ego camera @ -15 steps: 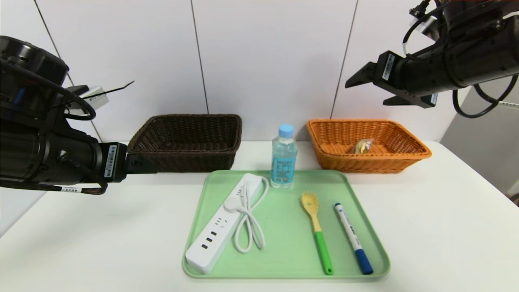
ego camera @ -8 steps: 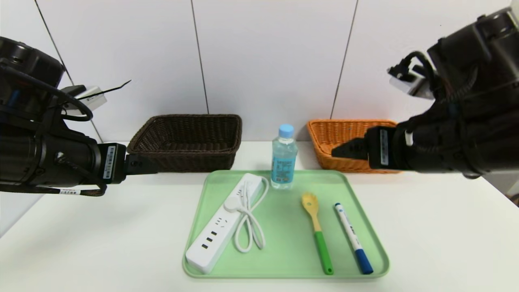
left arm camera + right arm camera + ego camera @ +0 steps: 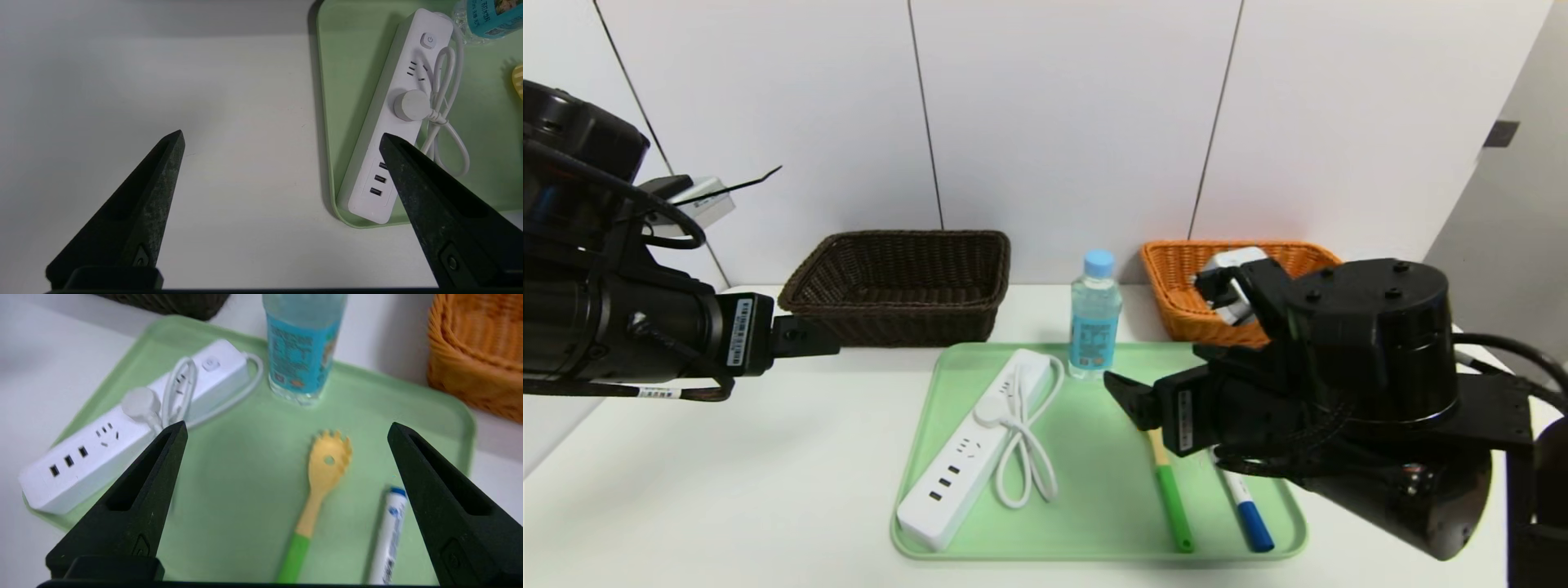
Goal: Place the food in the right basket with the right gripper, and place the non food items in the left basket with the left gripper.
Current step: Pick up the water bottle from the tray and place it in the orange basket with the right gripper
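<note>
Water bottle [image 3: 1094,317] stands upright at the green tray's [image 3: 1094,523] 12 o'clock edge. Your right gripper [image 3: 286,430], jaws spread, is empty and near it. Likely light, slick, squashy: grab mid-label. Left gripper [image 3: 282,136] idles, spread.

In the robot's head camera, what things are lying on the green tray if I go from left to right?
Power strip → its coiled cord → water bottle → pasta spoon → marker.
</note>
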Controlling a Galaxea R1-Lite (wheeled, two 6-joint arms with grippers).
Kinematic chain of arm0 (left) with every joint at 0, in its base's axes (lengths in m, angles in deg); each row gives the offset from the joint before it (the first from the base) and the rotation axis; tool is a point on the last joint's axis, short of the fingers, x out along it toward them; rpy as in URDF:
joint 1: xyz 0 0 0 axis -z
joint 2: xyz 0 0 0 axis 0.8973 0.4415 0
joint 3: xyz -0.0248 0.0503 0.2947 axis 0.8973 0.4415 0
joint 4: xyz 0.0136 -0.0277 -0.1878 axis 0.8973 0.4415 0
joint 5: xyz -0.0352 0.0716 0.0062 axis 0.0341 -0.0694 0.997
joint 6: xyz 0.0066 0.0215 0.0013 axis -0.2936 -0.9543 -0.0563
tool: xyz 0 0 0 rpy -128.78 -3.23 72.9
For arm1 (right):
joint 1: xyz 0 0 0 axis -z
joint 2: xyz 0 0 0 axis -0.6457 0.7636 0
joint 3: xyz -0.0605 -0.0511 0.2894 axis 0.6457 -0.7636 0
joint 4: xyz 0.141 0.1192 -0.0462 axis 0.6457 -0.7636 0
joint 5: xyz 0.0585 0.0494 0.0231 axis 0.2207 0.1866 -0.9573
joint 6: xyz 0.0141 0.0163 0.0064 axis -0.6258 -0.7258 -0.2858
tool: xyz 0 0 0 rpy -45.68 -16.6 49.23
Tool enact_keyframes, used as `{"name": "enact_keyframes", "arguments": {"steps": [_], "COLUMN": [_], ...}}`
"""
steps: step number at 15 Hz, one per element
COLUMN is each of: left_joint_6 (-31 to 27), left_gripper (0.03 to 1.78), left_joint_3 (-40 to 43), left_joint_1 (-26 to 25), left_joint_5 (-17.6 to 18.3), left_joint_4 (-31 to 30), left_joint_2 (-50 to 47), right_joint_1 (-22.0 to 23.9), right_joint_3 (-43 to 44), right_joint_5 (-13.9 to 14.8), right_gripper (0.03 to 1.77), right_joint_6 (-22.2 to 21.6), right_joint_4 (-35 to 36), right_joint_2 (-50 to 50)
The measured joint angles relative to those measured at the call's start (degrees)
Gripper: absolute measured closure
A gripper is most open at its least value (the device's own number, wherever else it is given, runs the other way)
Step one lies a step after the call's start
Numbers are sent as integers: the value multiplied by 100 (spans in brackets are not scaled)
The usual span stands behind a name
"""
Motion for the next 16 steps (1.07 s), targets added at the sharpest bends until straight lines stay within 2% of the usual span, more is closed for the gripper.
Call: {"name": "enact_keyframes", "arguments": {"steps": [3,6,16], "left_joint_6": [-7,-11,-16], "left_gripper": [12,12,12], "left_joint_3": [0,0,2], "left_joint_1": [2,0,77], "left_joint_5": [-4,-11,-11], "left_joint_4": [2,4,4], "left_joint_2": [-20,-27,-6], "right_joint_1": [-38,-24,88], "right_joint_3": [-146,-191,118], "right_joint_5": [155,295,463], "right_gripper": [11,11,11], "right_joint_6": [315,538,625], "right_joint_4": [1296,2214,2473], "right_joint_2": [645,1262,1985]}}
